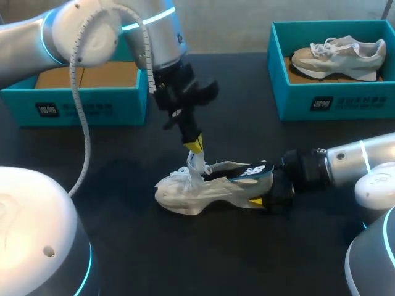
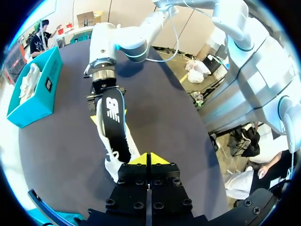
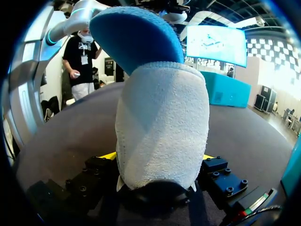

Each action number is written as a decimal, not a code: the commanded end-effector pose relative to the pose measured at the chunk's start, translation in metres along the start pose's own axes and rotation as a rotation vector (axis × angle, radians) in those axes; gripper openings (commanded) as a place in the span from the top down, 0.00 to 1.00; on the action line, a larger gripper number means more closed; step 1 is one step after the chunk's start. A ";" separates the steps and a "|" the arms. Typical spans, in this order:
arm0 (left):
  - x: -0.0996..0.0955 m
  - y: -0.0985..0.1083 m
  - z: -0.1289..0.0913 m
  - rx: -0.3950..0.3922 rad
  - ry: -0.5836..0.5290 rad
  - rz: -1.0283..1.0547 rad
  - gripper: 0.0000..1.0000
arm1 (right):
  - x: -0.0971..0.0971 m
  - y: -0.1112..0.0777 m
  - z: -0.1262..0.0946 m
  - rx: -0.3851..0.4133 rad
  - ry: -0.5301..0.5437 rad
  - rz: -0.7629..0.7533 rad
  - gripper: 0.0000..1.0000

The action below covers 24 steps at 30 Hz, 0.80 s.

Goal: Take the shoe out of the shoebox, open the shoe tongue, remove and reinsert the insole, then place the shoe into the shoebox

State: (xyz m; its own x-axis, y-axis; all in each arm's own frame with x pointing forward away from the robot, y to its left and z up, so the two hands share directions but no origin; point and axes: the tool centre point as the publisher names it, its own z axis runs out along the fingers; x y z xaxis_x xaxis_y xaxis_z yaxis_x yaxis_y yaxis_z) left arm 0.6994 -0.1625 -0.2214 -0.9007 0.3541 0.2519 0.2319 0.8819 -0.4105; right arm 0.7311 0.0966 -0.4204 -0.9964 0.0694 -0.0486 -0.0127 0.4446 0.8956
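On the dark table, between the teal shoebox with no shoe in it and a second box holding another shoe, the pale shoe is braced at two ends, apparently so its insole can be worked. The right gripper is clamped across the heel, one yellow-tipped finger on either side, seemingly to stop the shoe sliding. The dark insole sticks partway out, jutting over the heel. The left gripper points down from above, its fingers closed almost together on the white tongue, likely to hold the opening wide. The shoe lies under the left gripper and directly ahead of the right.
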 end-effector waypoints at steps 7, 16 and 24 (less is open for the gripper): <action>0.008 -0.004 -0.001 0.026 -0.168 -0.010 1.00 | 0.001 0.001 0.000 0.002 -0.002 -0.001 1.00; -0.002 -0.017 0.025 -0.017 -0.222 0.007 1.00 | 0.001 0.001 0.000 0.002 -0.002 -0.001 1.00; -0.013 -0.025 0.053 -0.051 -0.259 0.032 1.00 | 0.001 0.001 0.000 0.002 -0.002 -0.001 1.00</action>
State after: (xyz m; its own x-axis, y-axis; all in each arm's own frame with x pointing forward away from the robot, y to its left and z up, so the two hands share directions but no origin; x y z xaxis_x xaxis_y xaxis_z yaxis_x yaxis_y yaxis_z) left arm 0.6857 -0.1939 -0.2503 -0.9567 0.2912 0.0033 0.2690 0.8881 -0.3727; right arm 0.7311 0.0966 -0.4204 -0.9964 0.0695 -0.0486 -0.0127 0.4446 0.8957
